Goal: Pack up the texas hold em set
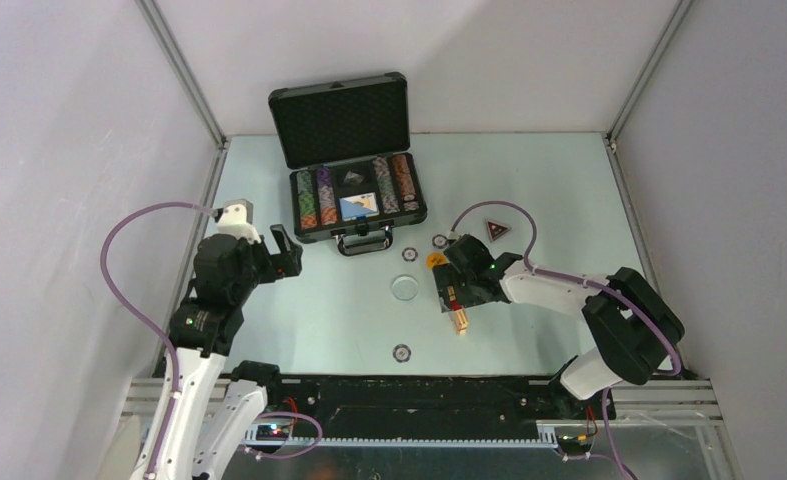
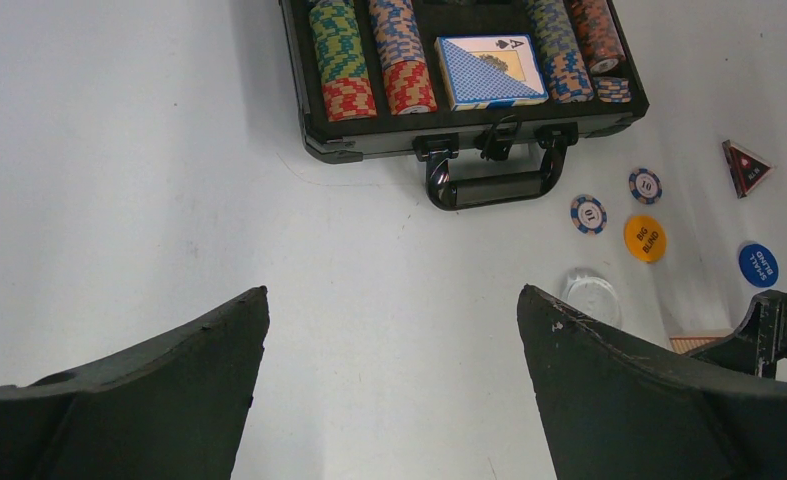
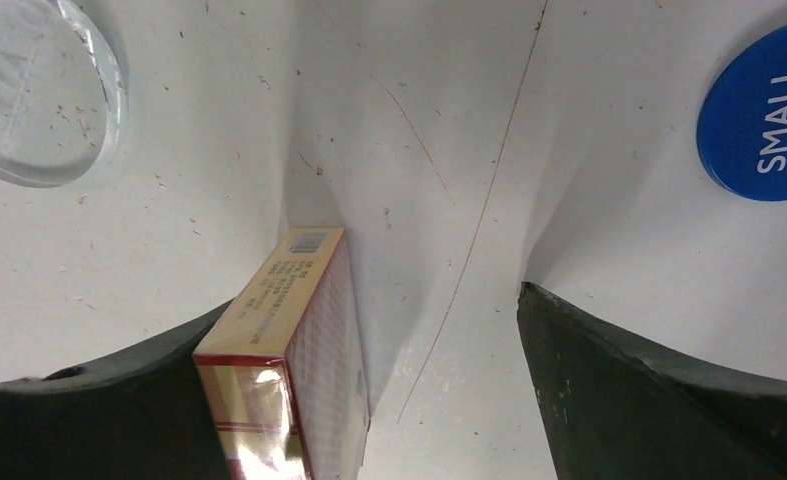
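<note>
One card deck [image 3: 269,335] cropped below (right hand [image 3: 389,330] agape), blue button [image 3: 769,110] half-seen

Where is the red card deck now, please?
In the right wrist view, the red card deck stands on edge inside the open right pincer, against one finger.

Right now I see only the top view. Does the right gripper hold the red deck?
Observer: Not gripped. The right gripper is open; the deck stands on edge beside one finger, with a gap to the other.
Operator: Is something hidden under it?
Observer: Yes, a blue button marked SMALL lies past the free finger.
Operator: What is written on the orange one?
Observer: The orange button reads BIG BLIND.
</note>
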Robot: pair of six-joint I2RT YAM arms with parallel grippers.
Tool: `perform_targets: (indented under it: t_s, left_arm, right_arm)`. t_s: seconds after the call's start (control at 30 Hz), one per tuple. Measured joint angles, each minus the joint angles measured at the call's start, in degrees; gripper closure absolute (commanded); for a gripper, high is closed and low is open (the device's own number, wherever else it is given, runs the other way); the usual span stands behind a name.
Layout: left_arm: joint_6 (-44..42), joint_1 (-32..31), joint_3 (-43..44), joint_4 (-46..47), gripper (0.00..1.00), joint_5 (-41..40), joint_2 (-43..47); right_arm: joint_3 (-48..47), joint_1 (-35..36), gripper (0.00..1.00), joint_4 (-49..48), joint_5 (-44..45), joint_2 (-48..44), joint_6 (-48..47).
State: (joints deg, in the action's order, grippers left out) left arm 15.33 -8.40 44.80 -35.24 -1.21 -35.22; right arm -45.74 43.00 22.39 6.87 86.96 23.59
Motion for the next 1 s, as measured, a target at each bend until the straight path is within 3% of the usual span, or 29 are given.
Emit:
perform_targets:
  t_s: [0.9, 1.0]
  left_arm:
    - [-0.37, 0.0, 0.0, 0.0, 0.02, 0.68, -0.42]
    - [-0.37, 0.0, 0.0, 0.0, 0.02, 1.27, -0.42]
  right_arm:
    - [-3.06, 5.97, 0.43, 7.74, 0.63, -7.15, 2.97]
    - [-3.06, 5.66, 0.51, 7.82, 1.42, -6.78, 3.13]
